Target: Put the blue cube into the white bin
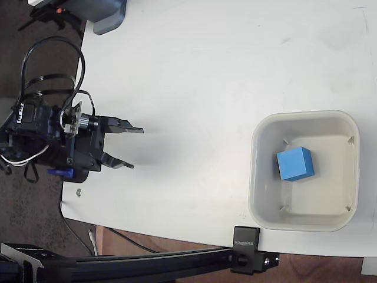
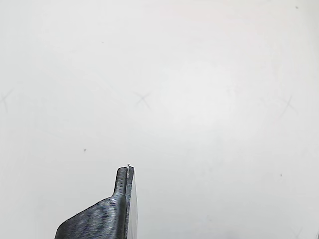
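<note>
While pincer [image 1: 136, 148] gapes, blue cube [image 1: 295, 163] binned, both fingers seen.

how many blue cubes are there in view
1. The blue cube lies inside the white bin, at the right of the fixed view. The wrist view shows none.

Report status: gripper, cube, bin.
Gripper open, empty, at the table's left side in the fixed view. Blue cube sitting inside the white bin. Nothing between gripper and bin.
</note>
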Robot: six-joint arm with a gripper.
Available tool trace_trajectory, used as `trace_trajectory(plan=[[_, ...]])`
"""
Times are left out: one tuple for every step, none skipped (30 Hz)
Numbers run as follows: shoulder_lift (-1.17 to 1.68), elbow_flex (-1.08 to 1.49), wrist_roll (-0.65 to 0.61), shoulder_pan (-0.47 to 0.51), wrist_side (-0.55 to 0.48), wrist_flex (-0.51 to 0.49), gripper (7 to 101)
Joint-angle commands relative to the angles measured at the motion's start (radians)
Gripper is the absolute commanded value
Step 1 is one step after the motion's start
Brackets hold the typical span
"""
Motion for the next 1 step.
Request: trace_trajectory(plan=[[0.023,-0.023,0.000,0.006,-0.003,-0.021,100.3]])
